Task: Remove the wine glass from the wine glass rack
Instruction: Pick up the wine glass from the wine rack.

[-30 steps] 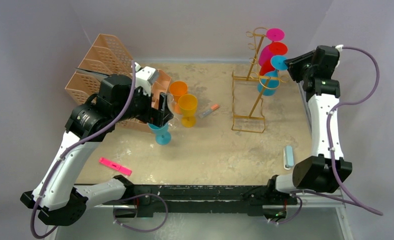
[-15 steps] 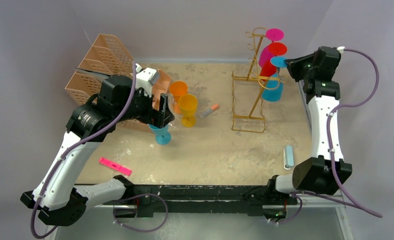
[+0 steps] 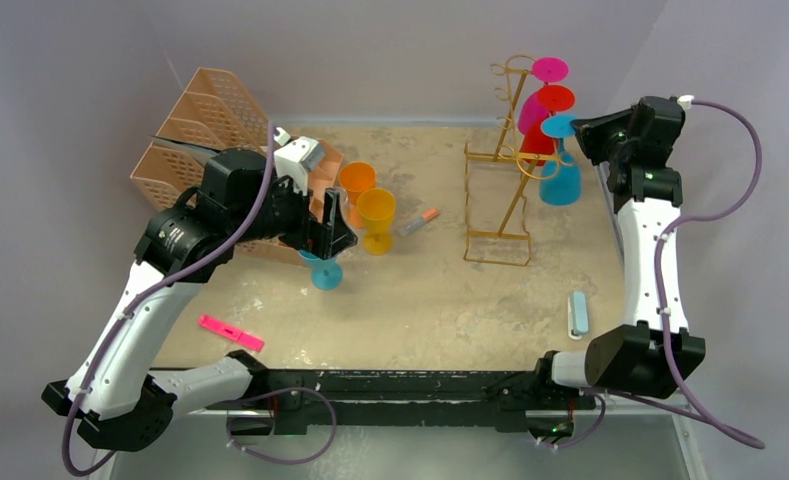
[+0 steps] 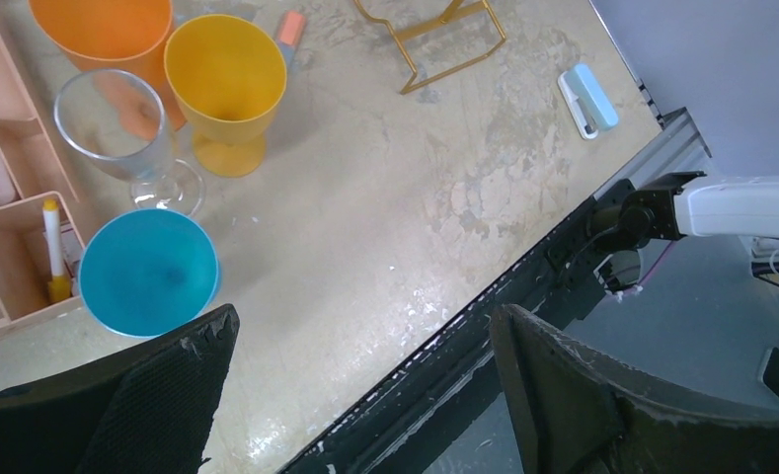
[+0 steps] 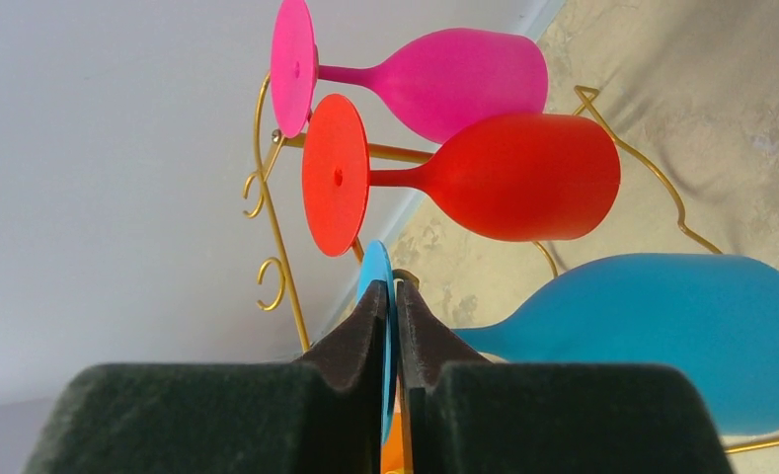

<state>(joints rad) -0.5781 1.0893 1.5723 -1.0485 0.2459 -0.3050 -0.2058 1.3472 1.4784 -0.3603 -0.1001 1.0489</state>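
Right gripper [image 5: 390, 296] is clamped tight on the flat round foot of the blue plastic wine glass [image 5: 662, 336], 1 finger on each face of the disc. In the top view the glass hangs bowl-down at 3 o'clock of the tall gold wire wine glass rack [image 3: 467, 200], right up against its looped hooks. Can't tell if the stem is clear of the hook or not. 2 more glasses sit on the rack above it, a pink plastic one [image 5: 464, 74] and a red plastic one [image 5: 523, 178]. The rack stands at about 2 o'clock on the table.

Left gripper [image 4: 365, 316] is spread wide, holding nothing, over at 9 o'clock above a teal plastic goblet [image 4: 148, 272] standing upright.
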